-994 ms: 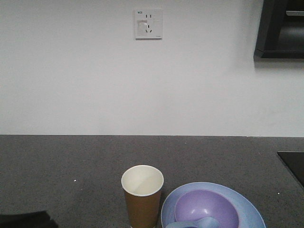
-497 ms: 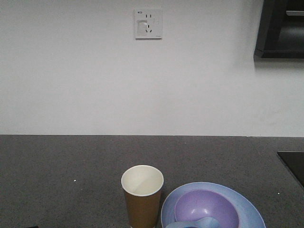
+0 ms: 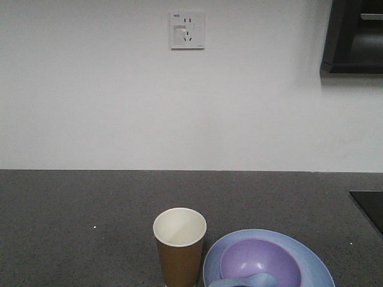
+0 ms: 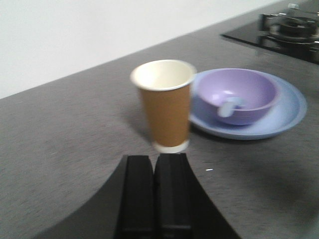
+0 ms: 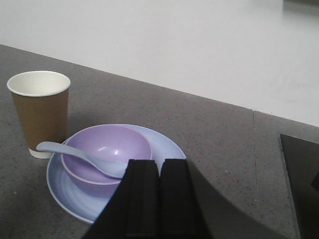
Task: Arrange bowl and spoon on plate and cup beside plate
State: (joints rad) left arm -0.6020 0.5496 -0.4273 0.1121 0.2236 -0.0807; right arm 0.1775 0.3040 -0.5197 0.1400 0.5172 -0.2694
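The left gripper (image 4: 155, 164) has its two black fingers pressed together with nothing between them, held high and well back from the paper cup (image 4: 165, 103), not touching it; the right gripper (image 5: 159, 172) is likewise closed on nothing, its fingers side by side high up and well back from the plate (image 5: 162, 145). The brown cup stands upright on the dark grey speckled countertop (image 4: 65, 124), white inside, just beside the pale blue plate on its left as the front view shows it; whether the two touch cannot be told. The lavender bowl (image 5: 107, 149) sits upright on the plate, toward the cup's side; the pale blue spoon (image 5: 79, 157) lies in the bowl, scoop down inside and handle out over the rim toward the cup. Farther out, a black gas hob (image 4: 286, 32) sits on the counter beyond the plate; a white wall socket (image 3: 187, 30) is fixed on the white wall, with a dark cabinet (image 3: 353, 36) at the upper corner.
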